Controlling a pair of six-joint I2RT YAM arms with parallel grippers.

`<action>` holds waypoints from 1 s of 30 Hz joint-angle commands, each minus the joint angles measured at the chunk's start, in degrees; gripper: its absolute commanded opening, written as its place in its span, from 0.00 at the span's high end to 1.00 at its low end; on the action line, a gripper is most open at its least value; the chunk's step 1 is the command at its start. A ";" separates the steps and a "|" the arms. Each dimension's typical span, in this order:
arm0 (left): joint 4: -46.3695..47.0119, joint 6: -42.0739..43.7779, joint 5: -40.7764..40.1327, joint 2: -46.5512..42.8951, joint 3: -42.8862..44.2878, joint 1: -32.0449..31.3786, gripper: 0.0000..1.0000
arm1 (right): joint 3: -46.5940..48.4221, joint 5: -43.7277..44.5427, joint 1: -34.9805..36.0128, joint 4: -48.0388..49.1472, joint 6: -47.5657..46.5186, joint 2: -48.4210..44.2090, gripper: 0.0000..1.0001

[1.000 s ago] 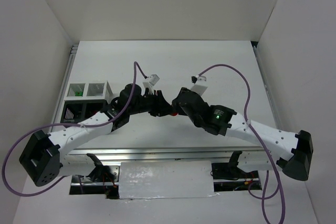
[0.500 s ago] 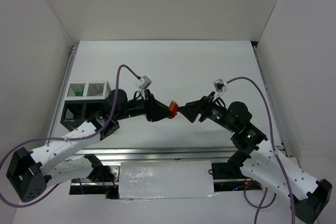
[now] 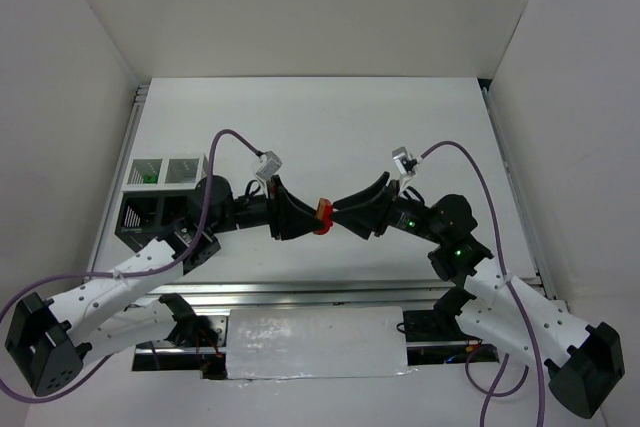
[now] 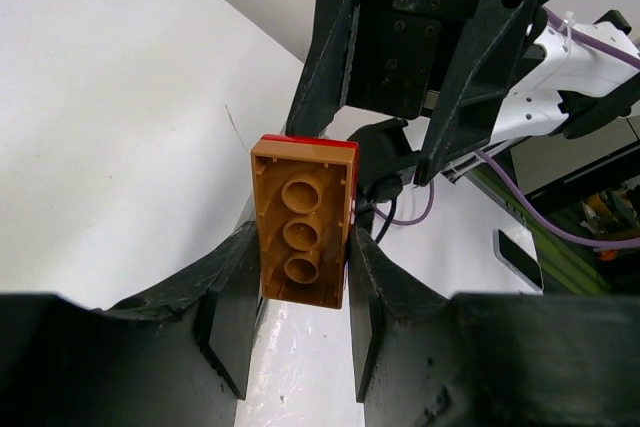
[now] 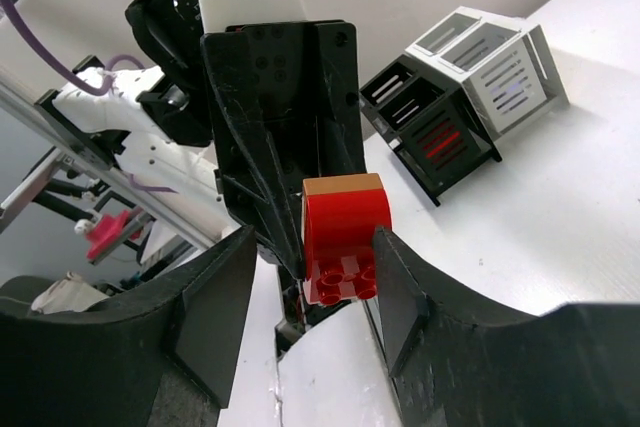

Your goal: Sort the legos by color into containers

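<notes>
An orange-brown lego (image 4: 303, 229) with a red lego (image 5: 345, 237) stuck to its far face hangs in the air between my two grippers, seen in the top view (image 3: 322, 215). My left gripper (image 4: 303, 252) is shut on the orange-brown lego. My right gripper (image 5: 315, 247) faces it, its open jaws on either side of the red lego; one finger (image 5: 405, 292) touches the red lego, the other stands apart. The containers (image 3: 160, 192), two white and two black, stand at the left, and also show in the right wrist view (image 5: 470, 97).
A green piece (image 3: 148, 177) lies in the far-left white bin. A red piece (image 5: 445, 142) shows through a black bin's slots and a lavender one (image 5: 510, 92) through a white bin's. White walls enclose the table. Purple cables arch over both arms.
Both arms have changed pose and the grippers now point straight at each other. The right gripper's fingers have opened wider and now stand on either side of the red end of the lego pair held by the left.
</notes>
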 commanded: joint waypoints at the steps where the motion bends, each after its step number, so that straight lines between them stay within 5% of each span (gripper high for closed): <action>1: 6.27 1.12 2.68 -0.97 0.79 -0.72 1.00 | 0.42 -4.47 0.82 4.56 1.16 0.63 0.43; 7: 5.30 1.82 1.55 -0.97 1.23 -0.72 1.00 | 1.39 3.79 0.82 -5.29 -2.97 -2.00 0.31; 13: 3.37 2.53 -1.01 -1.50 1.66 -0.72 1.00 | 1.04 6.08 0.82 -8.01 -4.65 -4.03 0.29; 24: 8.98 0.51 3.56 0.00 0.96 -0.63 1.00 | -0.02 -3.41 0.82 5.07 -0.25 2.73 0.30; 27: 9.17 0.50 4.00 -0.09 0.70 -0.72 1.00 | -0.19 -3.24 0.82 6.39 0.10 3.53 0.42; 30: 8.82 0.59 4.18 0.00 0.87 -0.63 1.00 | -0.19 -2.80 0.82 6.93 0.10 3.53 1.00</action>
